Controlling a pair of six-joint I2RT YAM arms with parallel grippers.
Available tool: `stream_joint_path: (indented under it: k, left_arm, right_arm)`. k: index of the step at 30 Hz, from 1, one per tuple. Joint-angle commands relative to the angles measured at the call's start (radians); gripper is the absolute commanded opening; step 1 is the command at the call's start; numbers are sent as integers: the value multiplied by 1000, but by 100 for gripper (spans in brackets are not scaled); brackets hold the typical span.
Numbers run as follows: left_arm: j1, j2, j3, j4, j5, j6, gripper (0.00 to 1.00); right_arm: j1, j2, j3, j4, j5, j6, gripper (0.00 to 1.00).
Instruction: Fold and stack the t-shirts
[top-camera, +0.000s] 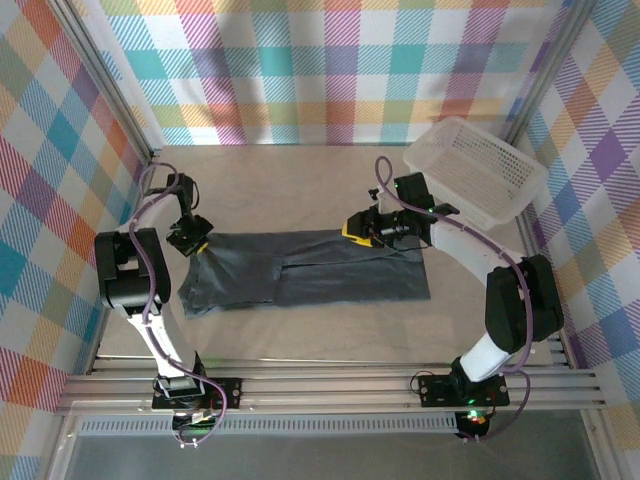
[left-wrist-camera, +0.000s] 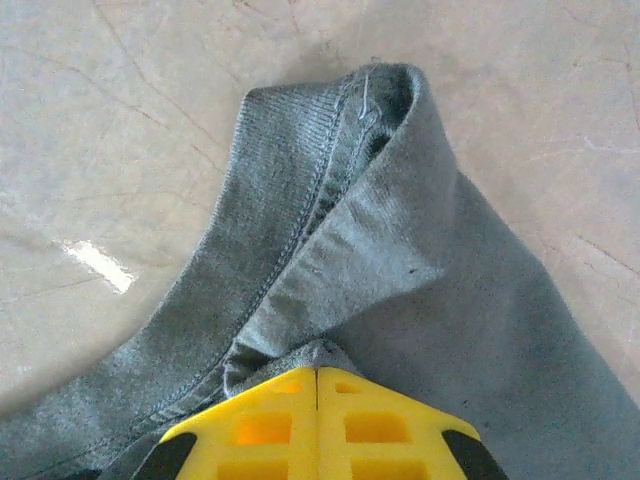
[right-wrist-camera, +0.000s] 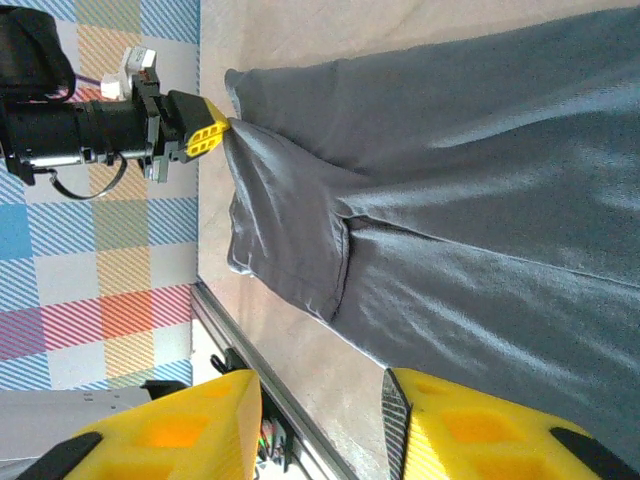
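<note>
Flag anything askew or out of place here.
The white basket in the far right corner looks tilted, not resting flat on the table. The t-shirt lies partly folded, one corner bunched where the left gripper pinches it, as expected mid-fold.

One t-shirt (top-camera: 300, 268), seemingly; one basket (top-camera: 480, 170); two hands, the left hand (top-camera: 189, 236) and right hand (top-camera: 353, 230).

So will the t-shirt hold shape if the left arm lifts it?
Probably not: the t-shirt bunches into soft folds where the left gripper pinches its edge, so it should sag. Lying thin and flat, it is likely light; pushed, it would probably wrinkle.
</note>
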Motion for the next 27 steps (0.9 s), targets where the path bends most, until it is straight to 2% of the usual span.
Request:
stream_joint_path:
  k: [1, 13, 16, 18, 20, 22, 25, 27]
  left_arm:
    - [8, 30, 54, -8, -11, 5, 0]
    - [8, 97, 140, -71, -14, -4, 0]
    - [8, 102, 141, -70, -38, -2, 0]
    - [7, 69, 133, -65, -65, -6, 9]
    - [3, -19, 93, -42, -84, -36, 30]
    - [-6, -124, 44, -32, -94, -72, 40]
    - [-28, -268, -79, -40, -96, -171, 44]
    - [-61, -345, -199, -8, -31, -268, 37]
  right_arm:
    - [1, -3, -6, -20, 1, -21, 38]
    - [0, 7, 3, -34, 9, -28, 38]
    - [0, 11, 14, -82, 52, -50, 38]
    - [-5, 18, 32, -133, 96, -75, 38]
    - [-17, 29, 55, -196, 143, -100, 37]
    - [-39, 35, 60, -219, 159, -108, 37]
    - [-72, 48, 71, -267, 214, -128, 37]
    - [-96, 85, 112, -353, 289, -161, 37]
